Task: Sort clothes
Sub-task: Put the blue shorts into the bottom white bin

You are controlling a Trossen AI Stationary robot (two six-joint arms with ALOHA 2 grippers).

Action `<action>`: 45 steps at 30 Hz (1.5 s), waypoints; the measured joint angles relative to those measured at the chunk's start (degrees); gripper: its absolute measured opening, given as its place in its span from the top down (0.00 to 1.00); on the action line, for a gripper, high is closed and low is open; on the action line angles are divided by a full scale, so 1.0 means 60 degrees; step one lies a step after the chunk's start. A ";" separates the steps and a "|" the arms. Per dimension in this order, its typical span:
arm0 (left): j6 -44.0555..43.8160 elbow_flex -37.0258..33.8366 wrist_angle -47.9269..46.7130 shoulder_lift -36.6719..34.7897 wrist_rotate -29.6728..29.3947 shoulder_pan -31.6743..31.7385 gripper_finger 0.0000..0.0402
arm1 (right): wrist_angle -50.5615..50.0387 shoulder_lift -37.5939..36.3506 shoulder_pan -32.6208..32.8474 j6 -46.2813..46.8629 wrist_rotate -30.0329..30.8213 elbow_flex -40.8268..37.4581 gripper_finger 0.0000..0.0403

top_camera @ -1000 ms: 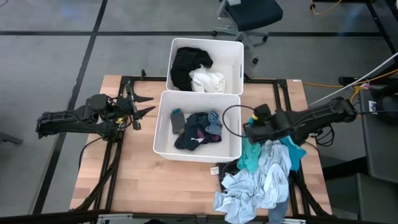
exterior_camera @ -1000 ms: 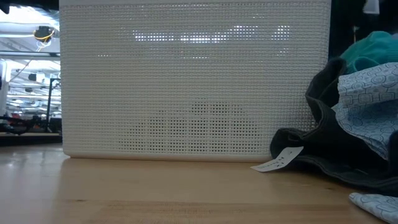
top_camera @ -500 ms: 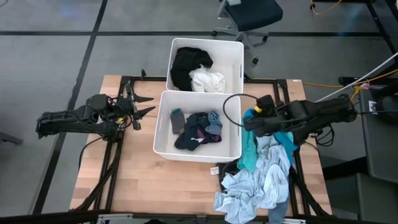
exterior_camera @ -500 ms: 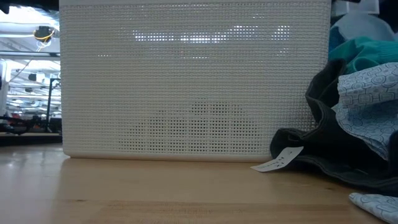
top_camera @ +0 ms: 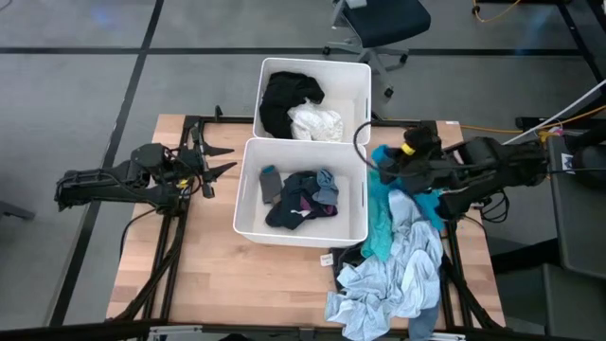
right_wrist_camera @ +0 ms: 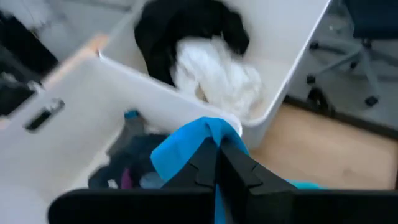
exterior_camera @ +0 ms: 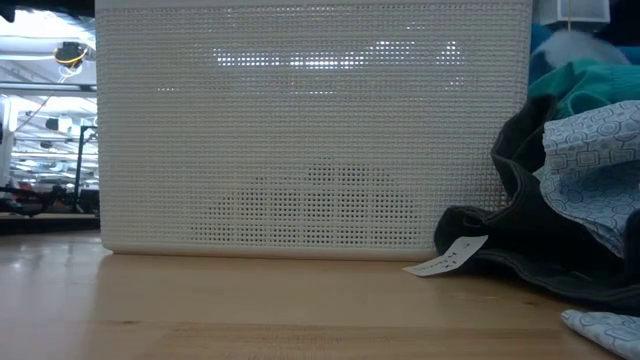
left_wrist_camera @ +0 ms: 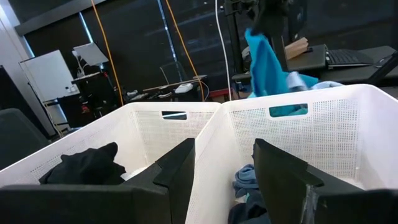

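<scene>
My right gripper (top_camera: 380, 170) hangs above the gap between the near bin (top_camera: 248, 189) and the pile of clothes (top_camera: 393, 275), shut on a teal-blue garment (top_camera: 383, 216). The pile, light blue, teal and dark grey, lies on the table's right near corner. The near bin holds navy, grey and blue pieces (top_camera: 301, 197). The far bin (top_camera: 360, 85) holds a black garment (top_camera: 287, 98) and a white one (top_camera: 314, 121). My left gripper (top_camera: 222, 161) waits open, left of the near bin, pointing at it. My right gripper pinches a bunched fold of the teal-blue garment (right_wrist_camera: 185, 147) between its two shut fingers (right_wrist_camera: 231, 163), coming slanting down from the table's right. The garment hangs below the fingers, and its lower end (top_camera: 379, 244) still lies on the pile.
The two white bins stand end to end in the table's middle, the far one past the table's far edge. Bare wood (top_camera: 218, 265) lies in front of and left of the near bin. A paper tag (exterior_camera: 445, 260) lies at the foot of the pile.
My right gripper, still shut, has risen and tipped less steeply downward. The teal-blue garment's held part has been drawn up out of the pile and now hangs stretched, while its lower end stays among the clothes.
</scene>
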 joint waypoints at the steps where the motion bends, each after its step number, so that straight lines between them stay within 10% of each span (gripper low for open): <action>1: 0.0000 0.0000 0.0000 0.0000 0.0000 -0.0002 0.63 | 0.0044 0.0000 0.0000 -0.0103 0.0211 0.0134 0.98; 17: 0.0000 0.0000 0.0000 0.0000 0.0000 0.0000 0.63 | 0.3311 -0.0007 -0.0004 -0.4044 0.2698 0.1410 0.98; 33: 0.0000 0.0000 0.0004 -0.0004 0.0000 -0.0002 0.63 | 0.8936 0.0366 -0.0004 -0.9061 0.2032 0.1399 0.98; 45: -0.0002 0.0000 0.0000 -0.0004 0.0000 -0.0002 0.63 | 0.9971 0.1137 -0.0004 -0.9947 0.0918 0.1392 0.98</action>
